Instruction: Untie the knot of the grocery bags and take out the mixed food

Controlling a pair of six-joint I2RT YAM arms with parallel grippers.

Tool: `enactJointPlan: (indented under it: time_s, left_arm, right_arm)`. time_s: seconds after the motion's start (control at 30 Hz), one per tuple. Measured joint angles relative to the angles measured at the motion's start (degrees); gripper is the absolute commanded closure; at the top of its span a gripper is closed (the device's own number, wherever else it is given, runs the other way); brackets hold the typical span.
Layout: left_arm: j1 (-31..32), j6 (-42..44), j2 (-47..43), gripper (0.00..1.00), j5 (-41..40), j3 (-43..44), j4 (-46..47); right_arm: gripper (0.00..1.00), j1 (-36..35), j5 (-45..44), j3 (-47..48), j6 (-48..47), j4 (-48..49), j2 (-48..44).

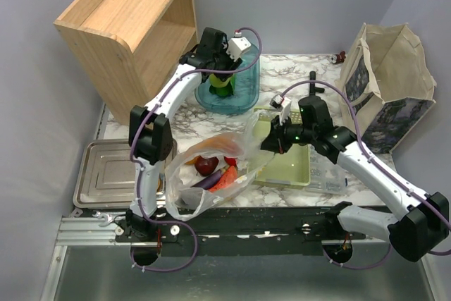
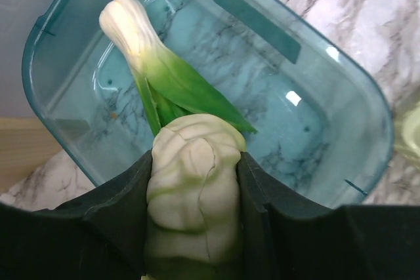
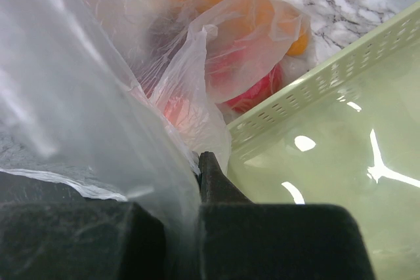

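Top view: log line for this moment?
left hand: shut on cabbage over tub | tub: holds leafy vegetable | right hand: shut on bag by basket

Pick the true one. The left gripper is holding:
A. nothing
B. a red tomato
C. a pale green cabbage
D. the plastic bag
C: in the left wrist view, the left gripper is shut on the pale green cabbage above the teal container, in which a leafy vegetable lies.
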State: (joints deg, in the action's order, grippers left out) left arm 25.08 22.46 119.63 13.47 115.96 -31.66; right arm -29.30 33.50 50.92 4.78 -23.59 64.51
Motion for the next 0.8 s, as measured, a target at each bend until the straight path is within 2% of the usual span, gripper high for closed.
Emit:
enactJointPlan:
  time_s: [0.1, 0.17, 0.2, 0.3, 0.37, 0.43, 0.47, 0.63, 0.8]
  left_arm:
    - [-0.63, 2.49, 5.05, 0.77, -1.16, 4.96, -1.4]
    - [-0.74, 4.39, 5.99, 0.76, -2.29, 5.09, -1.81]
    - [-0.81, 5.35, 6.19, 0.73, -2.8, 4.94, -2.03]
    - [-1.03, 7.63, 6.29, 0.36, -3.74, 4.2, -2.51]
    - [-1.07, 9.09, 6.29, 0.24, -3.56, 3.63, -3.5]
    - [-1.07, 9.55, 6.25, 0.17, -2.86, 2.73, -4.46]
    - [-1.07, 9.49, 6.16, 0.04, -2.45, 2.21, -4.68]
    - [-1.07, 7.19, 1.11, 0.04, 1.55, -2.95, -6.73]
    - [-1.07, 4.28, -14.69, 0.09, 5.97, -9.64, -6.03]
  right_arm:
    - [0.99, -0.02, -0.44, 0.92, -0.42, -0.04, 0.7]
    - [0.99, -0.02, -0.66, 1.42, -0.57, -0.04, 1.2]
    - [0.99, -0.02, -0.72, 1.53, -0.63, -0.04, 1.42]
    - [0.99, -0.02, -0.74, 1.6, -0.87, -0.04, 1.86]
    - [0.99, 0.0, -0.74, 1.6, -1.07, -0.04, 2.12]
    - [0.99, 0.0, -0.74, 1.66, -1.33, -0.04, 2.25]
    - [0.99, -0.02, -0.74, 1.7, -1.4, -0.04, 2.27]
    - [0.99, -0.02, -0.72, 2.97, -1.42, -0.02, 2.62]
    - [0.99, -0.02, -0.66, 4.33, -1.42, 0.22, 3.04]
